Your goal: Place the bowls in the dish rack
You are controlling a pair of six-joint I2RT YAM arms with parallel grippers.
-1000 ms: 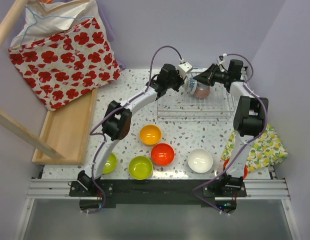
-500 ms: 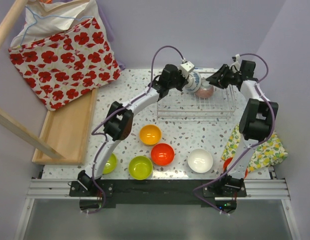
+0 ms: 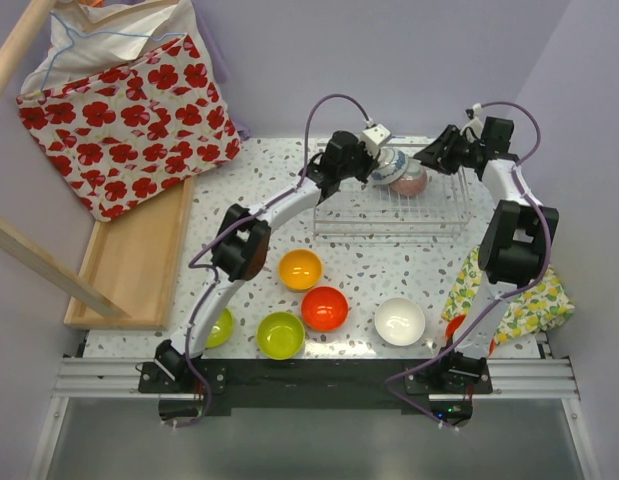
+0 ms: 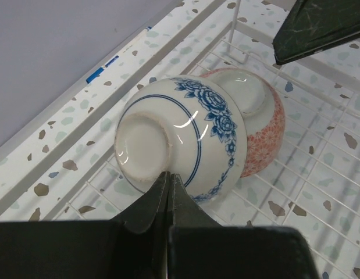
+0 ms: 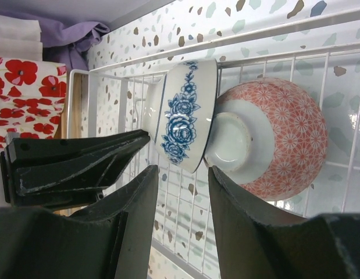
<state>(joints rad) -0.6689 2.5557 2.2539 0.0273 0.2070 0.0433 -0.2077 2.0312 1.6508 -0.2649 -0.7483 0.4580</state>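
Wire rack (image 3: 389, 215): holds two bowls, both near the middle of its far side.
Pink bowl (image 4: 258, 133): on edge in the rack, foot facing the blue bowl.
Blue bowl (image 4: 185, 139): on edge, leaning against the pink bowl.
Left gripper (image 4: 168, 176): shut, tips against the blue bowl by its foot ring.
Right gripper (image 5: 181, 174): jaws apart, empty, just beside both bowls.

Dish rack (image 3: 389, 215): white wire basket, two bowls at its far side.
Blue-patterned bowl (image 4: 191, 133): tipped on edge, foot showing, touching its neighbour.
Red-patterned bowl (image 4: 262, 135): tipped likewise, foot showing.
Outside the rack, all upright: orange-yellow bowl (image 3: 300, 269), red-orange bowl (image 3: 324, 308), white bowl (image 3: 400, 321), lime green bowl (image 3: 280, 335), second lime green bowl (image 3: 221, 326).
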